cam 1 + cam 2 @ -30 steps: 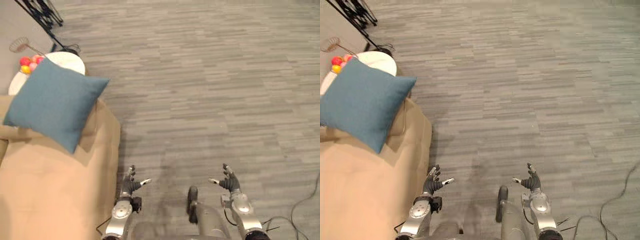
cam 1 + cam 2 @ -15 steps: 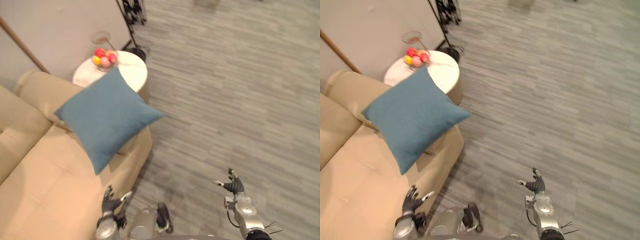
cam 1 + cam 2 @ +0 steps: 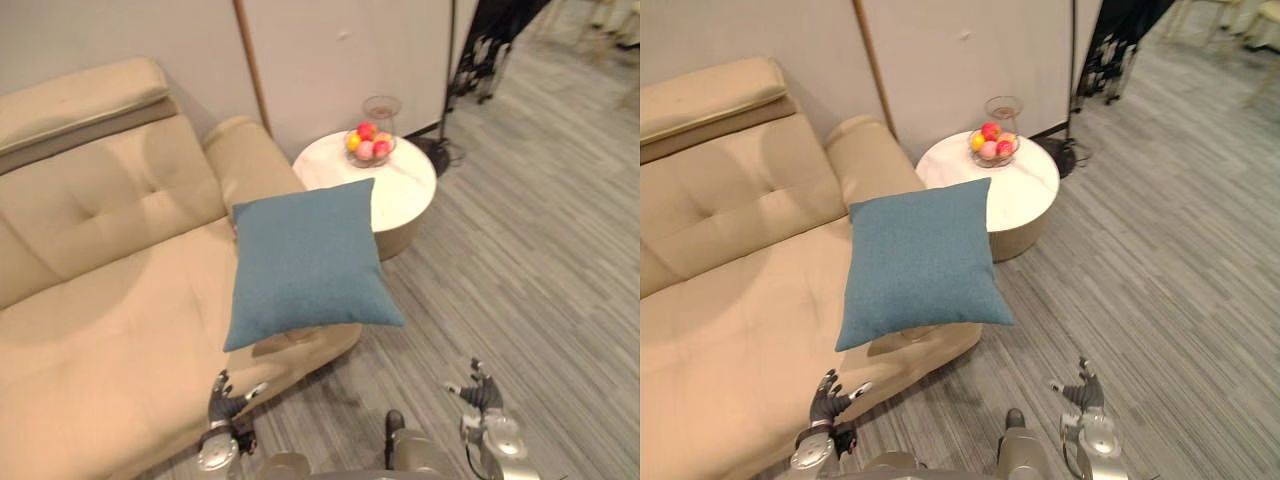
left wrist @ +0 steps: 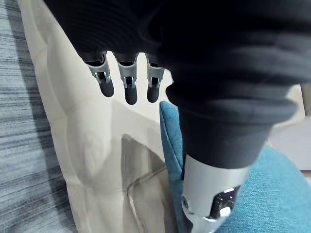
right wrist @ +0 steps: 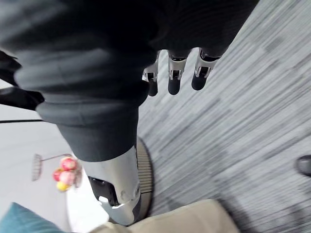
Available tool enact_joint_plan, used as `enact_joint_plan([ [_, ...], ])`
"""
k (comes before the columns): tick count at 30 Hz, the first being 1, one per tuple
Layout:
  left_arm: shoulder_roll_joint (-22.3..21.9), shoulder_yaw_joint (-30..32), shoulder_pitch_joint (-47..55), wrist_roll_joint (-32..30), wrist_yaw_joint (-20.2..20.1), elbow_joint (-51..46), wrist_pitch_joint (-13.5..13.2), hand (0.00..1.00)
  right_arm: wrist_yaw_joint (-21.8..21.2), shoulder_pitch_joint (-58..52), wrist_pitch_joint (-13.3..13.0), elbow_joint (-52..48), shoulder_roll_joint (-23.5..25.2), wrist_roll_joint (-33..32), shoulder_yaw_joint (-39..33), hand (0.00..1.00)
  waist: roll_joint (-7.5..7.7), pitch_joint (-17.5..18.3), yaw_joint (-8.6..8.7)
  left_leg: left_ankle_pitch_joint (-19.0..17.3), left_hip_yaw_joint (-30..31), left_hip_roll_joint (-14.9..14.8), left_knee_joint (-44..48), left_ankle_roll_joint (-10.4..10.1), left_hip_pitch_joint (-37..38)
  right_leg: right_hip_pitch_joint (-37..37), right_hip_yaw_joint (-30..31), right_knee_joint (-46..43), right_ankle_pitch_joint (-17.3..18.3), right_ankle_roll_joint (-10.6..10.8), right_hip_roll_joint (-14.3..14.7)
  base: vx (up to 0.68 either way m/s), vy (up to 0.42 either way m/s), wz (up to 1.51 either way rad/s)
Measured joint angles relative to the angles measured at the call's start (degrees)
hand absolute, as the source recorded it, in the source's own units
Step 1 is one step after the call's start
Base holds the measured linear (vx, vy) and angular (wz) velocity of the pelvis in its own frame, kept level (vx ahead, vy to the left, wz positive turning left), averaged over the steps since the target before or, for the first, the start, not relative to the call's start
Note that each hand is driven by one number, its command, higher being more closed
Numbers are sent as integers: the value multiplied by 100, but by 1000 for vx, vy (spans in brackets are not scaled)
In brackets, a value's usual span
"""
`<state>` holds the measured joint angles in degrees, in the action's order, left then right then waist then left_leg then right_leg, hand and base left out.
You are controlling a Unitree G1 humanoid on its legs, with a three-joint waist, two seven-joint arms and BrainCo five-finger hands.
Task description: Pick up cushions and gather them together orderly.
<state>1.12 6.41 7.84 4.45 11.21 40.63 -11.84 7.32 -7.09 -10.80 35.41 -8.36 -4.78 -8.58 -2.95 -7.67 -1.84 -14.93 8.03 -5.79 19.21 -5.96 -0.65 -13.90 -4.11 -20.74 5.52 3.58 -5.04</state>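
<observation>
Approach step: my left hand (image 3: 228, 402) and right hand (image 3: 478, 390) relaxed, empty; cushion (image 3: 305, 262) ahead of left; next, I judge: reach, grasp.

The two head eyes look steeply down on the same beige leather sofa (image 3: 100, 330), square blue fabric cushion (image 3: 305, 265) and round white worktop (image 3: 410, 185). Each wrist camera looks closely along its hand: the left hand (image 4: 126, 90) towards sofa and cushion, the right hand (image 5: 175, 82) towards grey striped floor (image 5: 243, 111) and worktop.

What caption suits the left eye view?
Square blue fabric cushion on beige sofa; left hand and right hand open below.
</observation>
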Motion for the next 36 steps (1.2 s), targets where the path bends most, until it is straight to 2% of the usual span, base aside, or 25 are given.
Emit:
enact_joint_plan([
  [1,-6,-20,-49,-10,-1,-95,-5,0,1,-8,0,-86,63,-41,-2,0,38,-26,58,87,-394,-163,193,-125,-110,186,-251,121,43,-82,-10,178,-257,122],
  [2,2,-56,-70,-10,2,-172,-8,0,3,1,-9,-99,57,-64,-13,0,18,-14,91,159,-998,-356,473,-73,-268,424,-528,265,77,-138,-9,157,-233,116],
  [4,44,-247,-70,-15,-1,-193,-11,0,6,-10,-10,-82,115,-185,-56,0,105,-28,93,217,-1780,-556,564,56,-342,750,-811,551,65,-153,-65,95,-129,90],
  [5,44,-381,-112,-23,-6,-192,-4,0,18,-3,-23,-86,96,-202,-123,0,104,-21,97,331,-2238,-603,296,150,-367,788,-959,606,60,-144,-123,58,-47,73],
  [6,46,-418,-136,-40,-8,-191,-1,0,16,6,-17,-73,45,-207,-185,0,76,-9,98,373,-2366,-583,153,149,-361,769,-1000,626,42,-113,-141,36,21,77],
  [7,139,-429,-220,-58,-2,-193,2,0,18,7,-11,-71,46,-213,-221,0,47,34,91,459,-2398,-487,-148,150,-368,766,-1070,870,-72,-38,-171,9,61,53],
  [10,387,-438,-250,-63,1,-191,17,0,18,69,-7,-78,85,-211,-223,0,114,33,74,597,-2386,-386,-381,159,-415,793,-1154,1186,-306,-42,-192,-12,57,22],
  [14,638,-422,-190,-68,0,-225,11,0,18,121,-7,-197,82,-190,-301,0,123,40,77,887,-2504,-197,-854,174,-71,1098,-1066,1640,-614,-17,-217,-28,20,-3],
  [17,715,-408,-158,-76,-9,-311,6,0,14,222,-12,-307,69,-182,-301,0,126,43,88,937,-2558,-201,-1040,172,-44,1055,-995,1780,-720,-11,-187,-88,4,-15],
  [23,1036,-402,-425,-83,-111,-289,11,0,-4,727,-8,-215,-121,-196,-69,0,163,35,89,1302,-2665,-190,-1596,176,-117,812,-880,2109,-1036,-114,-57,-151,-47,-11],
  [27,1396,-404,-1188,-78,-111,13,10,0,-7,1449,-2,86,-155,-296,280,0,296,-58,86,1528,-2724,-199,-1746,152,-508,392,-809,2284,-1256,-124,8,-189,-64,-11],
  [31,1807,-486,-2466,-64,-108,541,17,0,-11,2522,2,223,-148,-441,904,0,528,-297,68,1680,-2861,-225,-1721,141,-1130,-253,-581,2432,-1590,-141,59,-165,-74,-21],
  [36,2098,-712,-4069,-26,30,938,12,0,30,3649,6,601,-143,-617,1204,0,579,-702,71,1755,-2815,-277,-1423,156,-1602,-564,-546,2488,-1844,-240,73,-65,-1,-1],
])
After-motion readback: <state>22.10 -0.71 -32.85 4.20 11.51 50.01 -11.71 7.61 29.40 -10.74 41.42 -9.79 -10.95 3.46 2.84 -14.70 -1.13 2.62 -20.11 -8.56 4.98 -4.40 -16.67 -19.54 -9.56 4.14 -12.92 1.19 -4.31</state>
